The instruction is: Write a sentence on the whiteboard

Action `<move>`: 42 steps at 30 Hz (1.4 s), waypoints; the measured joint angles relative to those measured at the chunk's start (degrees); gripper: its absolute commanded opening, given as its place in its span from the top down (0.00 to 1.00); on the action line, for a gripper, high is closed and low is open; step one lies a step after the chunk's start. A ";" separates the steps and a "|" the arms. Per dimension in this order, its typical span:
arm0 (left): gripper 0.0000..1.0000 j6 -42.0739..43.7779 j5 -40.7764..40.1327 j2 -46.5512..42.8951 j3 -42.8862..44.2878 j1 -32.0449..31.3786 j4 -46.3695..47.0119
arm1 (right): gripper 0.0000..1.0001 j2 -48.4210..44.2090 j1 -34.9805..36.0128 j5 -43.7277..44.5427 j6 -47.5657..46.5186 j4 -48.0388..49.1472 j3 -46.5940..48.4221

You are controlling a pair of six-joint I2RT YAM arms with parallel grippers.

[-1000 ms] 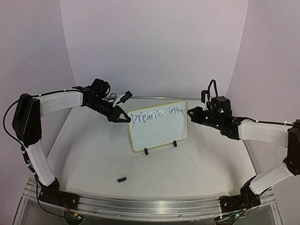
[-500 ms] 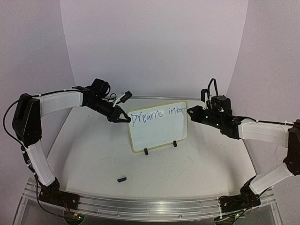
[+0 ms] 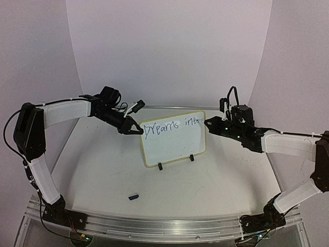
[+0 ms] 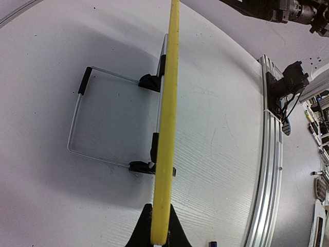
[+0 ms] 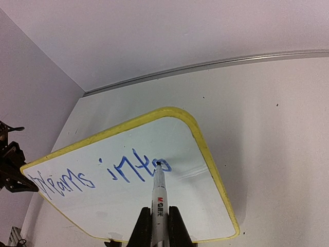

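Blue sentence [image 5: 103, 175] so far reads "Dreams into", one line across the top of the whiteboard [image 3: 175, 139]. The lower part is blank and "reality." is not yet written, so I judge the task roughly half done.

Right pincer [image 5: 158, 226] pinches a marker [image 5: 158, 198]. The tip is straight ahead of it, touching the board at the tail of the "o". Unwritten surface lies just past the tip.

Left pincer [image 4: 159, 232] is pressed together on the board's yellow edge, seen edge-on straight ahead, apparently steadying it. Wire stand [image 4: 82, 82] sits off to one side.

The board stands tilted on the table [image 3: 103, 170], between the two pincers. Small dark piece [image 3: 134, 196], possibly the cap, lies well apart, toward the arm bases.
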 measured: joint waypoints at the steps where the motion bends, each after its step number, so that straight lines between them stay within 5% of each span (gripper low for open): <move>1: 1.00 0.00 -0.02 -0.02 0.00 0.00 0.00 | 1.00 0.00 0.00 0.02 -0.02 0.00 0.00; 27: 1.00 0.02 -0.12 -0.01 0.00 -0.11 0.00 | 1.00 -8.88 3.25 -9.13 -2.76 -3.12 -0.52; 42: 1.00 0.02 -0.44 -0.01 0.11 -0.26 -0.24 | 1.00 9.35 21.12 -4.33 -5.97 -0.88 7.79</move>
